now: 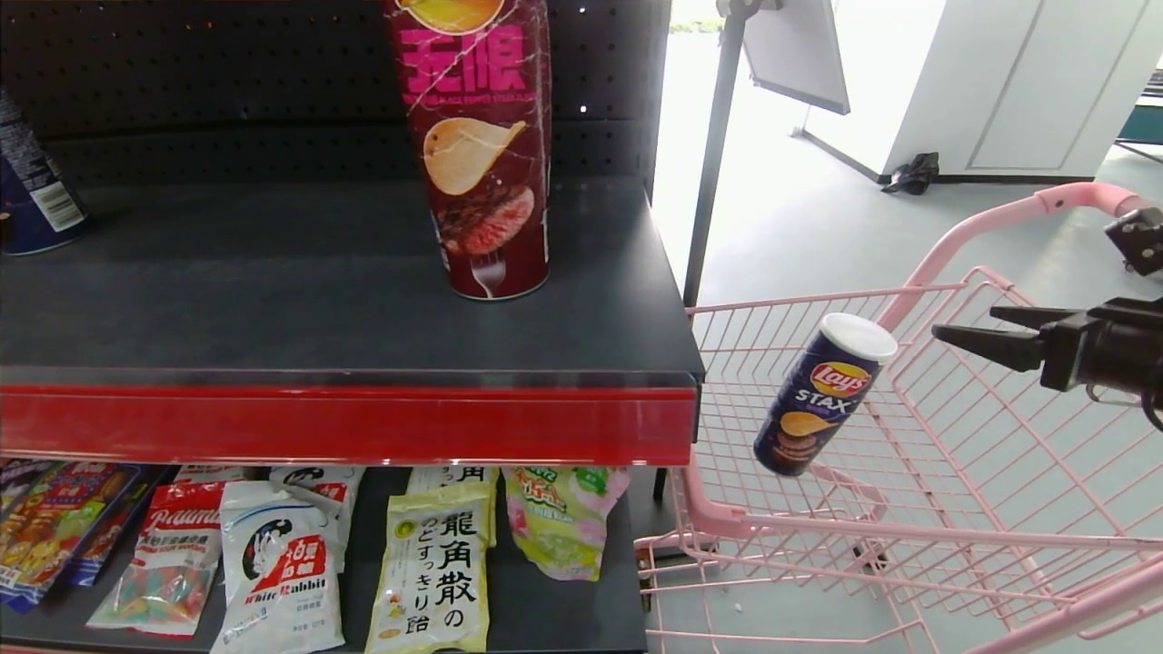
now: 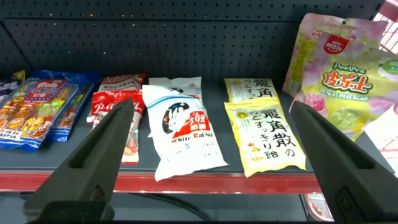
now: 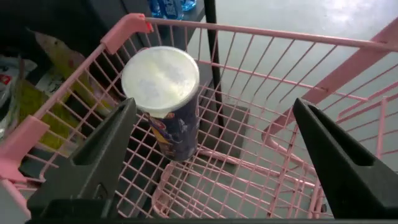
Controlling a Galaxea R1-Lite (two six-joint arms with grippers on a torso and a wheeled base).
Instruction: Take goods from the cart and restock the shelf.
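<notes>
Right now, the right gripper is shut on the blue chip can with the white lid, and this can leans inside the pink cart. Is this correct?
Not quite. The right gripper is open and apart from the blue chip can, not shut on it; the head view shows this. The can, with its white lid, does lean inside the pink cart.

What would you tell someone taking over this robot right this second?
Right gripper: open, empty, over the cart, apart from the blue can.
Left gripper: open, empty, facing the snack bags on the lower shelf.
Things: the blue can leans tilted inside the cart, by the side nearest the top shelf. A maroon can stands upright on the top shelf.
Done: two cans are on the top shelf; who put them there cannot be told.
Left: grasp the blue can and stand it on the top shelf.
</notes>
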